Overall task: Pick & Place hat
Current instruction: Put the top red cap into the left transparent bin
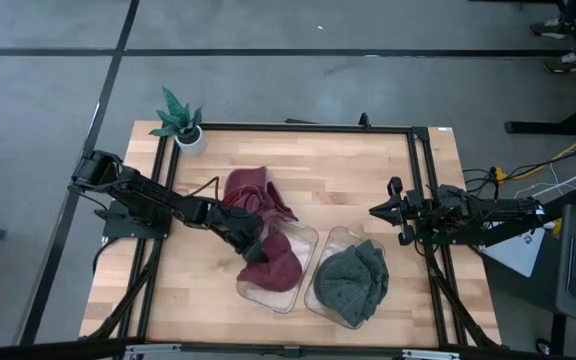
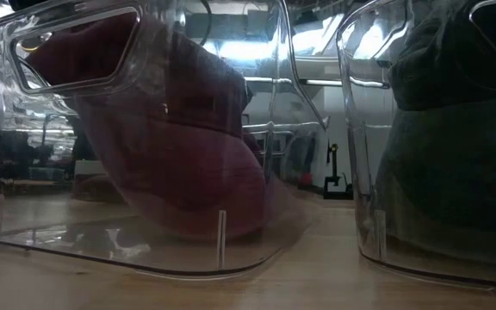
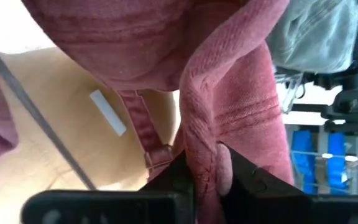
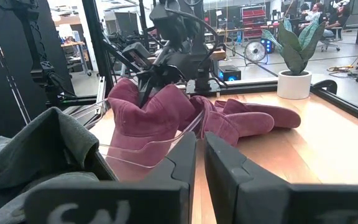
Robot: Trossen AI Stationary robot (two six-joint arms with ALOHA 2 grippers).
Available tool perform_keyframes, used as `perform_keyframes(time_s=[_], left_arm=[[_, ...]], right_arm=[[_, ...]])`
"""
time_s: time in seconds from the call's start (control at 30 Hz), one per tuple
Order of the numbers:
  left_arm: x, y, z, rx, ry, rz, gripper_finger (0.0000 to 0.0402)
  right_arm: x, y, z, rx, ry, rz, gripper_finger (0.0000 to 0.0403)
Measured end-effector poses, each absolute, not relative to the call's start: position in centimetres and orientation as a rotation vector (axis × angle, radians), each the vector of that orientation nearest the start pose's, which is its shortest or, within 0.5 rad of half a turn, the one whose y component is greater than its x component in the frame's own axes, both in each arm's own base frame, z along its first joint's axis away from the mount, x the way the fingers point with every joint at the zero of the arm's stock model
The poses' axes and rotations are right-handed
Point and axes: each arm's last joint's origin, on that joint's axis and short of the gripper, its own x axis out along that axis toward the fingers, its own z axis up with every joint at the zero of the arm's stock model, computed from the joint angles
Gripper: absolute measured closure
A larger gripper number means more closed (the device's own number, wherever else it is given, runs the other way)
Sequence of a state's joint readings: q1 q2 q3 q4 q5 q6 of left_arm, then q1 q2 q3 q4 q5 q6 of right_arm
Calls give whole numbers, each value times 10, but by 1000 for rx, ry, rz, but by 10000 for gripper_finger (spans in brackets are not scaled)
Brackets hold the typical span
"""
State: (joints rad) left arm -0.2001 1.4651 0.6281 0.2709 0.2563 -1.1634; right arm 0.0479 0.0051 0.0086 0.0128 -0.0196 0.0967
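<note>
The maroon hat (image 1: 273,262) is lying partly inside the left clear bin (image 1: 303,240), its crown sagging against the bin floor and near wall in the low view, while a fold of its fabric is rising over the bin's rim toward the left gripper (image 1: 251,243). The left wrist view is showing that gripper's two fingers pinching a ridge of the maroon cloth (image 3: 205,168) between them, so the jaws are standing narrow and closed on the hat. The hat is therefore hanging below and just ahead of the gripper, with its long axis running from the pinch point down toward the front of the table, along the bin's length. A second maroon hat (image 1: 248,188) is resting on the wooden table (image 1: 348,170) just behind the bin, touching or nearly touching the held one; the exact contact cannot be resolved. A dark green hat (image 1: 353,280) is filling the right clear bin (image 1: 334,240) beside it. The right gripper (image 1: 380,211) is waiting well apart at the right side of the table, its fingers nearly together on nothing. The left arm is clearly the nearer one, and the coming move appears to depend on releasing or lowering straight down into the bin. A potted plant (image 1: 180,122) is standing at the far left corner.
</note>
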Motion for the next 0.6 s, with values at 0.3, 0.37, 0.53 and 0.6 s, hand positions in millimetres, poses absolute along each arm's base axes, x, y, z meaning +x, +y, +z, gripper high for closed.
perform_keyframes(time_s=[0.3,0.37,0.53,0.6], left_arm=[[273,-63,171,-1074,788,-61,283],[274,-63,175,-1070,772,-71,261],[275,-61,192,-1011,709,-126,217],[273,-61,201,-960,673,-161,206]], right_arm=[[97,5,167,97,-13,68,369],[97,5,167,97,-13,68,369],[97,5,167,97,-13,68,369],[97,5,167,97,-13,68,369]])
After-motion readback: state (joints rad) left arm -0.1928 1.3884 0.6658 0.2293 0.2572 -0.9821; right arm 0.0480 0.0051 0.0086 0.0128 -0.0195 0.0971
